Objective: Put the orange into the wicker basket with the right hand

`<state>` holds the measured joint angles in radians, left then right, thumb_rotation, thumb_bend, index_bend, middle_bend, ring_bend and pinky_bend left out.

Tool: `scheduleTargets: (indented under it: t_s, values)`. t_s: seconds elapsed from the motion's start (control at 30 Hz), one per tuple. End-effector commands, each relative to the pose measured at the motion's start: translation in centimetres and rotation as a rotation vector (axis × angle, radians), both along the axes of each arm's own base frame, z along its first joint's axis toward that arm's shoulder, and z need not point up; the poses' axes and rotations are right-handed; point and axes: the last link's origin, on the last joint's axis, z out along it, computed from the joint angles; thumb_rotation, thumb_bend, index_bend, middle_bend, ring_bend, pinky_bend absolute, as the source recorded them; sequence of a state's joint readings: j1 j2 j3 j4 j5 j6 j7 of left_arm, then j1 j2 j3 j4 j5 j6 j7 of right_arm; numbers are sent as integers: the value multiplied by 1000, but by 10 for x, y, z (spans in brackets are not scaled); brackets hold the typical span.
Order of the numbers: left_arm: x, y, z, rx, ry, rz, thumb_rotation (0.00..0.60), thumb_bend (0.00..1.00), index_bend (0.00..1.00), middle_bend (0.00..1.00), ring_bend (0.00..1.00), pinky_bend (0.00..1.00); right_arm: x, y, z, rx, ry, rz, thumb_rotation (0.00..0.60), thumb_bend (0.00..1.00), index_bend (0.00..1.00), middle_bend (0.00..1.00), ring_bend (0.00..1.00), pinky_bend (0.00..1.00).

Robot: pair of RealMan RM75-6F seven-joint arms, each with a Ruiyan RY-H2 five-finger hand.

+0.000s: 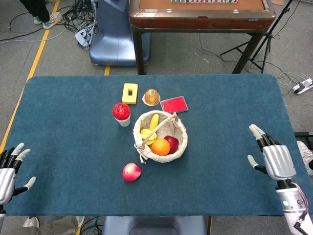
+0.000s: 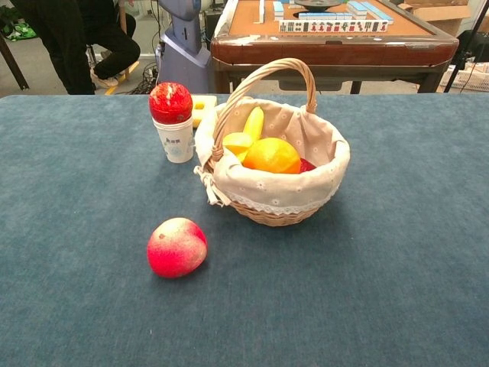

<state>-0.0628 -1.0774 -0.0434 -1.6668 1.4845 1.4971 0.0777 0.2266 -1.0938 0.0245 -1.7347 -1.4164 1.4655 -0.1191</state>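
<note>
- The orange sits inside the wicker basket, against the cloth lining at the near side, touching the red fruit and just in front of the banana
- The right hand hovers at the table's right edge, well apart from the basket, fingers spread and nothing in it
- The left hand is at the near left corner of the blue table, fingers apart, holding nothing
- Neither hand shows in the chest view
- A red-and-yellow apple lies on the cloth near the basket's front left
- A paper cup with a red ball on top stands left of the basket
- Behind the basket sit a yellow block, a jelly cup and a red card
</note>
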Motion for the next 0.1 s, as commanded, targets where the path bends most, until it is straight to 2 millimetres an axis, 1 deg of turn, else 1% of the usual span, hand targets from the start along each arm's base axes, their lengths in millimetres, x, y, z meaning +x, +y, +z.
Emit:
scheduleTargets:
  t_s: [0.03, 0.1]
  values:
    - [0, 1, 0, 2, 0, 2, 600, 260, 175, 0, 0, 0, -12, 9, 12, -35, 3, -39, 600, 316, 61, 139, 194, 486]
    - [0, 1, 0, 2, -1, 1, 600, 260, 175, 0, 0, 0, -17, 13, 18, -58, 7, -55, 600, 316, 61, 140, 195, 486]
